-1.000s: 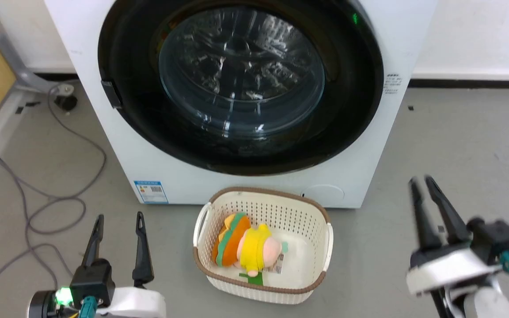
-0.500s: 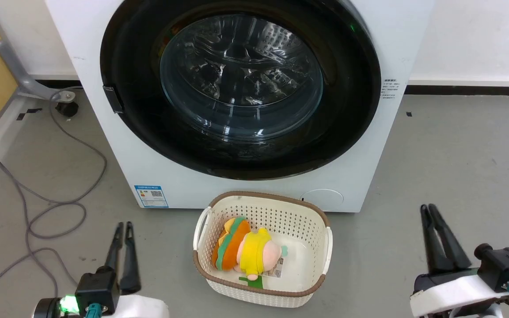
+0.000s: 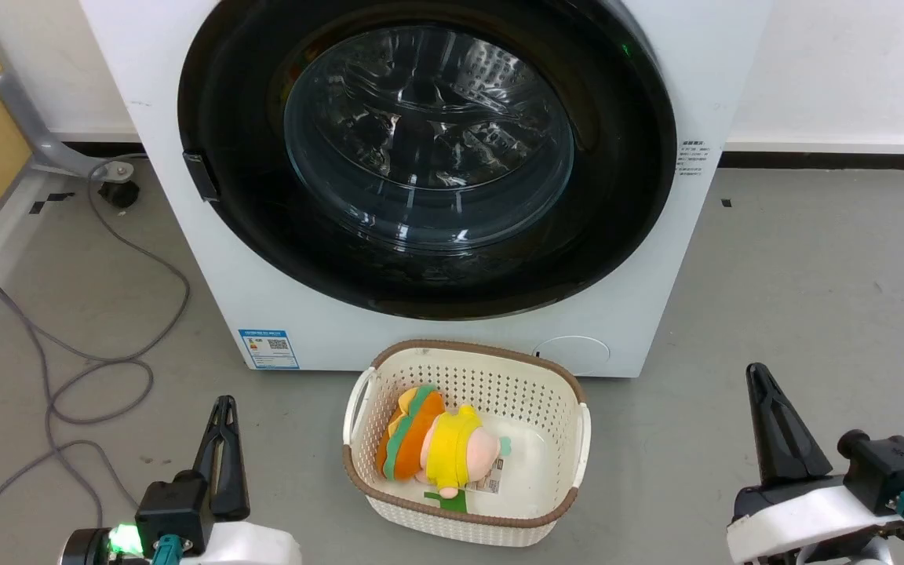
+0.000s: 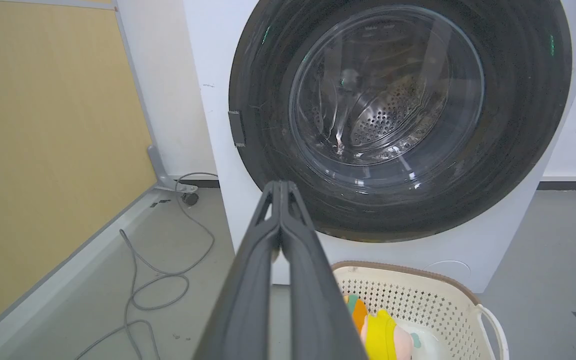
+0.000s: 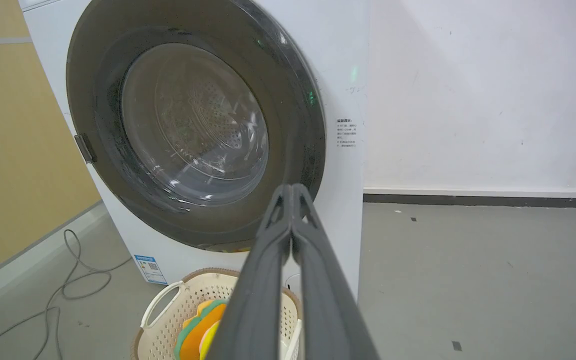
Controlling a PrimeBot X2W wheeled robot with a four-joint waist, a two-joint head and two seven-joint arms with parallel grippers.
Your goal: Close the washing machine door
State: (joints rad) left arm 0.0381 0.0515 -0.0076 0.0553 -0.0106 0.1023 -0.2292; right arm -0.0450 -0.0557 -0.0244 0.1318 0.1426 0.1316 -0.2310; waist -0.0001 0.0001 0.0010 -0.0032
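Observation:
The round black washing machine door point(image 3: 428, 149) lies flush against the front of the white washing machine point(image 3: 264, 314), its bulging glass window showing the steel drum behind. The left wrist view shows the same door point(image 4: 398, 115), and so does the right wrist view point(image 5: 193, 130). My left gripper point(image 3: 224, 404) hangs low at the left, shut with nothing in it, well short of the machine. My right gripper point(image 3: 758, 373) sits low at the right, also shut and empty. Their closed fingertips show in the wrist views point(image 4: 280, 184) point(image 5: 292, 186).
A cream plastic basket point(image 3: 562, 377) with a stuffed toy point(image 3: 432, 443) stands on the grey floor in front of the machine. A grey cable point(image 3: 107, 369) loops on the floor at the left. A yellow panel point(image 4: 43, 150) borders the left side, a white wall point(image 5: 468, 100) the right.
Both grippers closed from open to shut and drew down and back. The head camera shifted slightly in the first half second. The door has stayed in place.

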